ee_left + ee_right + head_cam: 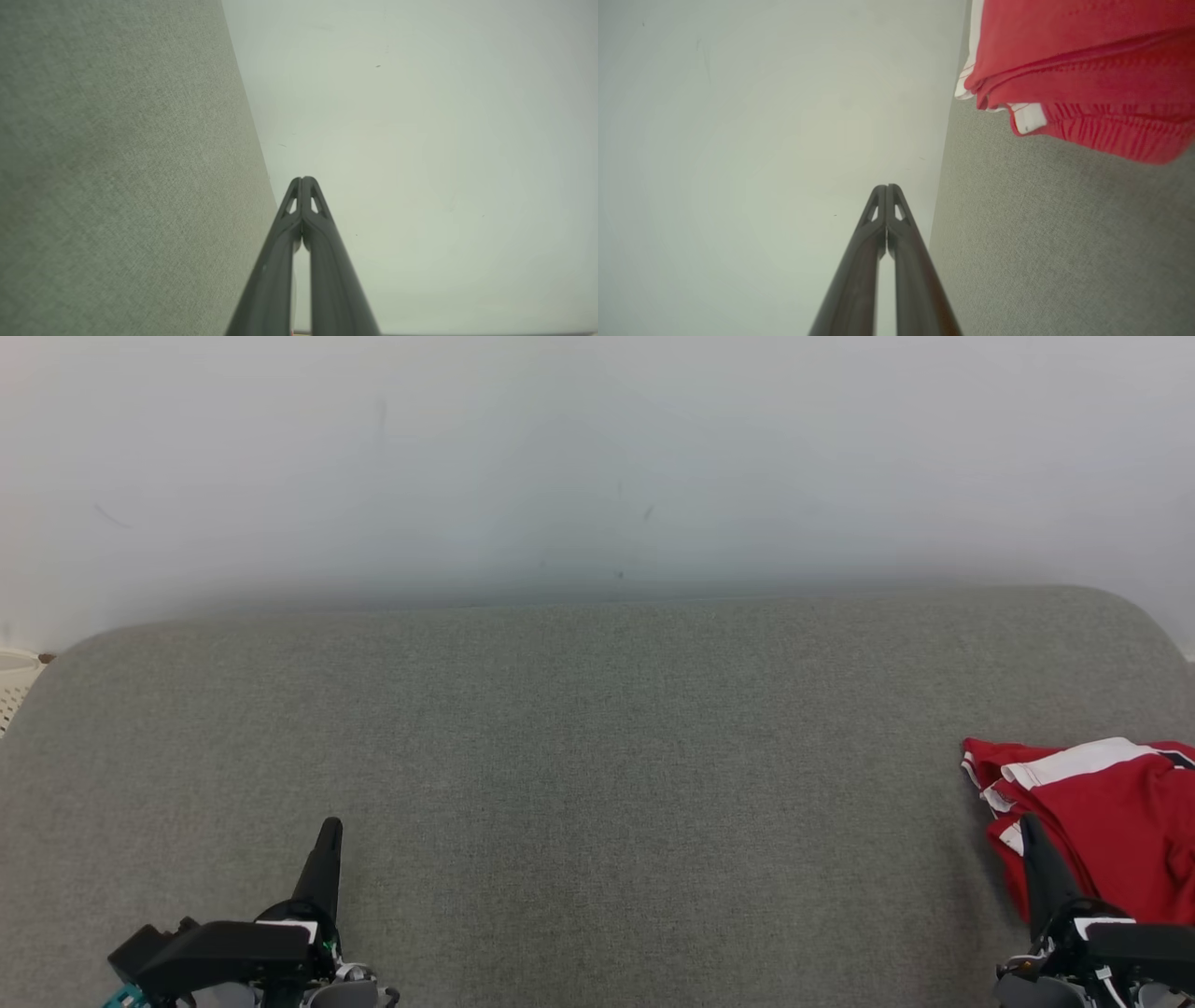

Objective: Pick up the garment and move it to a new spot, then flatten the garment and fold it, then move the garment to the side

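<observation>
Where the head camera looks down on the grey upholstered surface [597, 756], two arms enter from the near edge, one at each side. The left gripper [329, 831] is at the near left, its two dark fingers pressed together into a single point that is directed away toward the pale wall [597, 457]; it grasps nothing. In the left wrist view the same closed pair [303, 179] is seen against the wall, with the grey fabric running along one side. The right gripper [1030, 826] takes the mirror pose at the near right, its jaws likewise clenched and empty, its two fingers meeting at the tip.

One garment [1111, 821], red with white bands, lies bunched in several layers at the far-right edge of the surface, cut off by the picture's border. From the head camera the right fingertip overlaps the garment's left margin. The right wrist view places the cloth [1087, 56] off to one side of the fingers, apparently apart from them. A pale perforated object [11, 691], possibly a basket, sits beyond the left end of the surface.
</observation>
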